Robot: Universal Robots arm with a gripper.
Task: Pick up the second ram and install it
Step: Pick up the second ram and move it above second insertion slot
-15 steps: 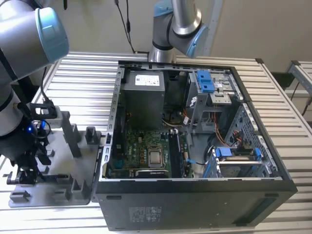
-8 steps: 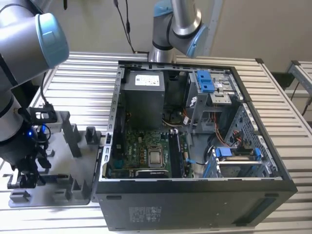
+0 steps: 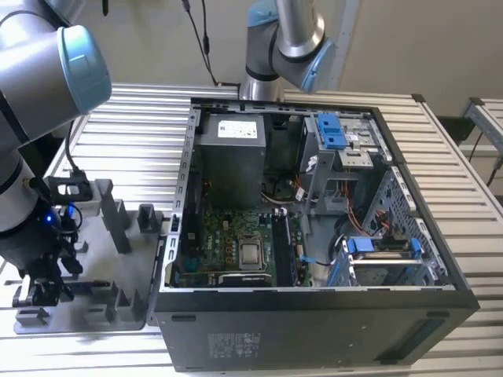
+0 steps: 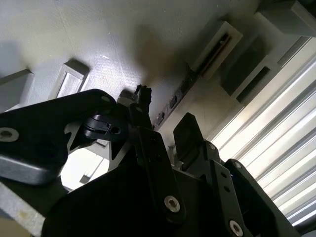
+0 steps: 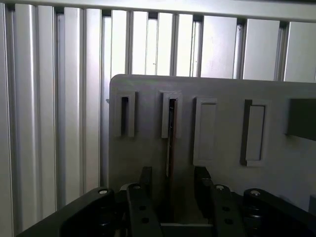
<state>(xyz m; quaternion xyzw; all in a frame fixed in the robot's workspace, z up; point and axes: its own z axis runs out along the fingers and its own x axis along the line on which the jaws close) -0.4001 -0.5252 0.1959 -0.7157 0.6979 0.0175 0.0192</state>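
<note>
The second ram [image 5: 171,140] is a thin dark stick standing on edge in a slot of the grey fixture plate [image 5: 222,173]. In the second wrist view the ram [image 4: 183,88] runs diagonally from its slot block toward the fingers. My gripper [image 5: 173,183] is open and straddles the near end of the stick, one finger [image 5: 146,178] on each side with a gap to it. In the exterior view my gripper [image 3: 41,292] hangs low over the fixture plate [image 3: 102,310], to the exterior view's left of the open computer case [image 3: 322,322].
Upright grey fixture blocks [image 3: 118,224] stand on the plate near my arm. Inside the case lie the motherboard [image 3: 236,243], its memory slots [image 3: 287,247] and the power supply [image 3: 232,157]. Another arm [image 3: 283,39] stands behind the case. The table is ribbed aluminium [image 5: 54,123].
</note>
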